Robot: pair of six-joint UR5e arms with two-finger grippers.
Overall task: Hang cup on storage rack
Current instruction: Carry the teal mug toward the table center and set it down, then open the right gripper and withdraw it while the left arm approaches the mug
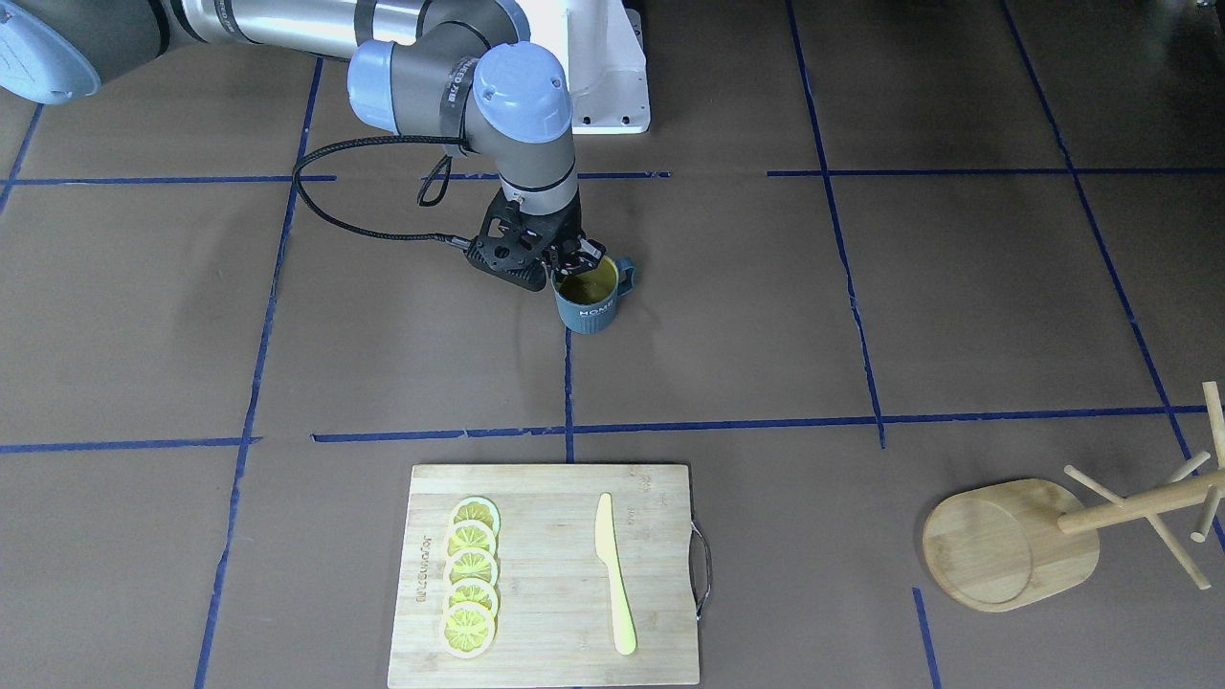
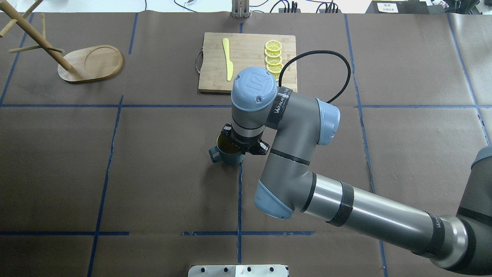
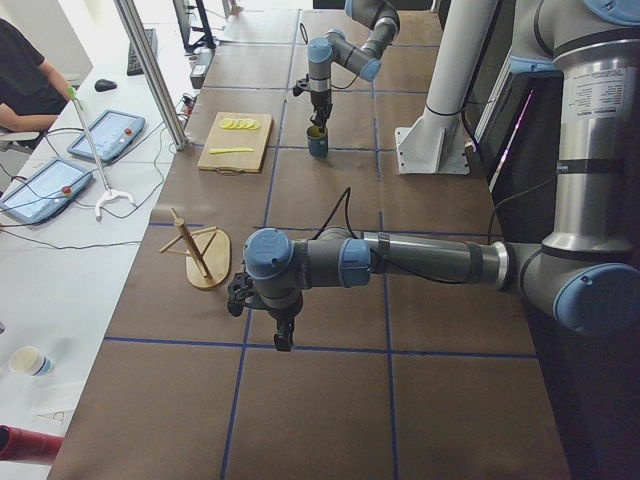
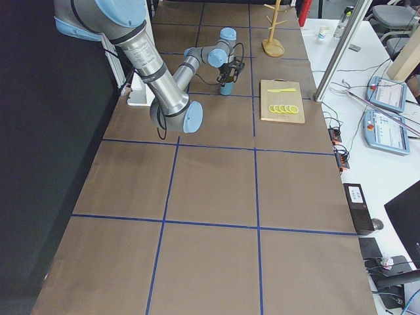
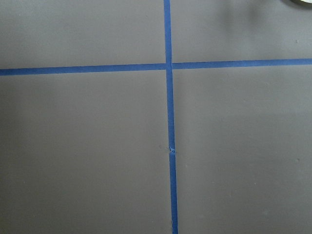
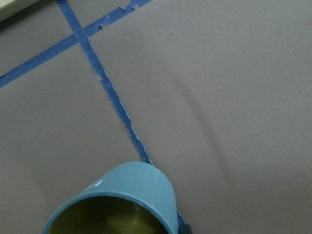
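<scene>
The dark blue-grey cup (image 1: 586,306) with "HOME" lettering stands upright near the table's middle, handle towards the robot's left; it also shows in the overhead view (image 2: 230,158) and the right wrist view (image 6: 139,192). My right gripper (image 1: 575,260) comes down from above, its fingers closed across the cup's rim on the robot's side. The wooden storage rack (image 1: 1000,545) stands empty at the table's far left corner, also seen overhead (image 2: 92,63). My left gripper (image 3: 283,335) shows only in the exterior left view, low over bare table; I cannot tell whether it is open or shut.
A wooden cutting board (image 1: 555,536) with a yellow knife (image 1: 612,574) and several lemon slices (image 1: 471,574) lies at the far middle edge. Blue tape lines cross the brown table cover. The right arm's black cable (image 1: 335,215) loops beside the wrist.
</scene>
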